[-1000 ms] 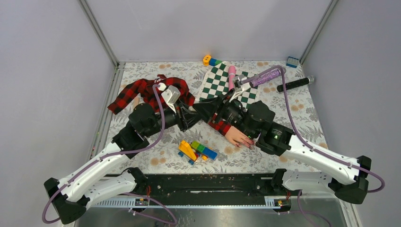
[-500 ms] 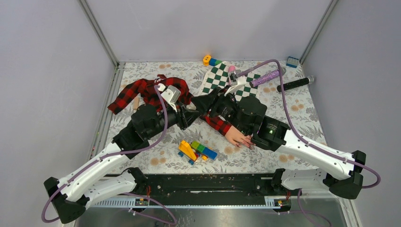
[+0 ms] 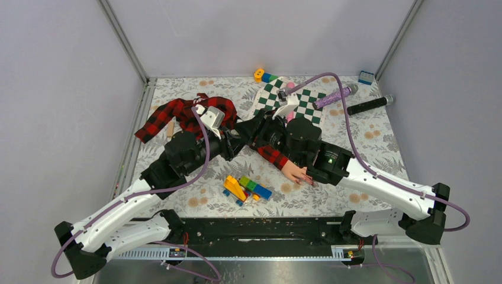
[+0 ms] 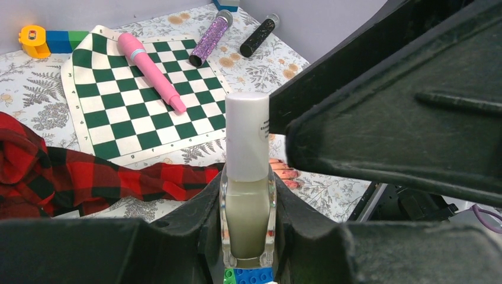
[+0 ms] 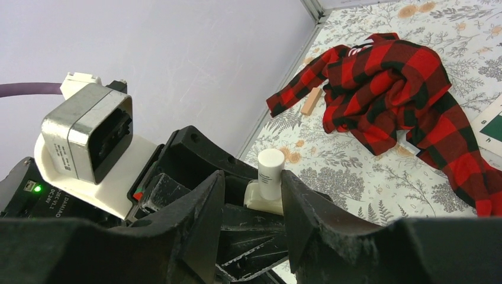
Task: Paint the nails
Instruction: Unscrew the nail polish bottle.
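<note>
Top: 2 arms meet mid-worktop [image 3: 391, 136], left pincer [image 3: 235, 145] and right pincer [image 3: 258, 131] nose to nose beside the plaid sleeve [image 3: 273, 155]. Mannequin hand [image 3: 294, 171] lies flat, the nails [image 3: 308, 178] just beside the right arm and near the brick pile [image 3: 243, 188]. Left wrist: left pincer clenched on the polish bottle [image 4: 247, 207], which stands upright with its white cap [image 4: 247, 136] on. Right wrist: right pincer closing, fingers straddling the cap, no grip. Step, by my judgement: opening the bottle. Next: close squarely on the cap, twist, draw the brush straight out.

a pink pen [image 4: 151, 62] lies on the checkered mat [image 4: 112, 112]. a purple tube [image 4: 210, 38] touches the mat's right edge, with a black tube [image 4: 257, 36] further right. a plaid shirt [image 3: 177, 112] is on the mat's left and bricks [image 3: 245, 187] lie nearer.
</note>
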`<move>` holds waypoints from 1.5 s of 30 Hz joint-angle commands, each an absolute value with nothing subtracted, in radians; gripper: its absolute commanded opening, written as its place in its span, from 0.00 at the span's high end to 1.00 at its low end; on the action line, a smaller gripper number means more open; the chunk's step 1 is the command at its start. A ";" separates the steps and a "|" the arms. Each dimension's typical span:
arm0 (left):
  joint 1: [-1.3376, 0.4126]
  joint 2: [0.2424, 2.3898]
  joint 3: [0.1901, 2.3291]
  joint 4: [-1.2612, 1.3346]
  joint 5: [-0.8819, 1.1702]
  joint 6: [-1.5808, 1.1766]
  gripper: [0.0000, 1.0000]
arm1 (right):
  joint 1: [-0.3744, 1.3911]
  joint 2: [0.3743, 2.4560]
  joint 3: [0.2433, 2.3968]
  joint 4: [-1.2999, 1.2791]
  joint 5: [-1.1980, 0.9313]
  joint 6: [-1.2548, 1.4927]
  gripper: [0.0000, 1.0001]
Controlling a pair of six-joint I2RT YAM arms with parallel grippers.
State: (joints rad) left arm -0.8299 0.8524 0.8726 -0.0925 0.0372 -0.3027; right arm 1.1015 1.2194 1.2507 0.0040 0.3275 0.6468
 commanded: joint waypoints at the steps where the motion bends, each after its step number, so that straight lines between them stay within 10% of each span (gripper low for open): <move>1: -0.839 0.833 0.890 -0.057 0.004 -0.286 1.00 | 1.115 1.239 1.319 -0.024 0.331 0.673 0.54; 31: -0.869 0.842 0.892 -0.071 -0.034 -0.262 1.00 | 1.115 1.327 1.387 -0.058 0.325 0.699 0.61; 38: -0.874 0.829 0.886 -0.056 -0.008 -0.253 1.00 | 1.115 1.329 1.375 -0.041 0.322 0.686 1.00; 45: -0.855 0.811 0.891 -0.015 0.170 -0.268 1.00 | 1.111 1.260 1.304 0.081 0.203 0.551 1.00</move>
